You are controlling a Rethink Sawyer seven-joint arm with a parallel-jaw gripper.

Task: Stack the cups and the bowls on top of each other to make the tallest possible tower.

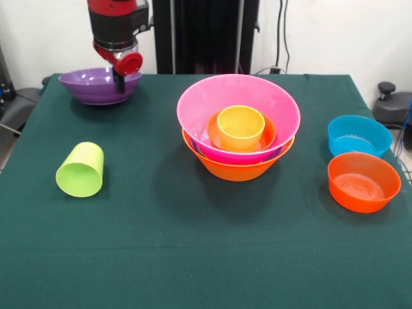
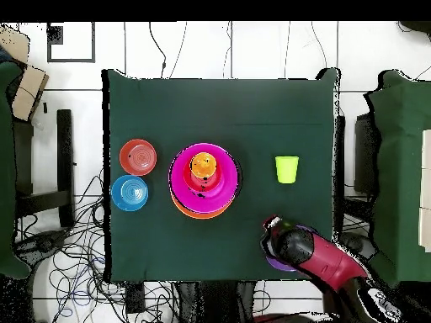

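The tower [image 1: 238,129] stands mid-table: a large yellow-orange bowl [image 1: 238,168] at the base, a sliver of a purple bowl [image 1: 196,149], a large pink bowl [image 1: 193,106], a small red-orange bowl [image 1: 269,134] and an upright orange cup [image 1: 240,127] innermost. It also shows in the overhead view [image 2: 204,179]. My gripper [image 1: 120,82] hangs at the near rim of a second purple bowl [image 1: 96,87] at the far left; from overhead the gripper [image 2: 274,229] and arm hide most of that bowl [image 2: 273,263]. A lime-green cup [image 1: 80,170] [image 2: 287,169] lies on its side. The small lime-green bowl is out of view.
A blue bowl [image 1: 358,135] [image 2: 130,193] and a red-orange bowl [image 1: 364,181] [image 2: 137,156] sit side by side at the right of the front view. The green table cloth [image 1: 193,257] ends at edges on all sides. Cables lie on the floor around.
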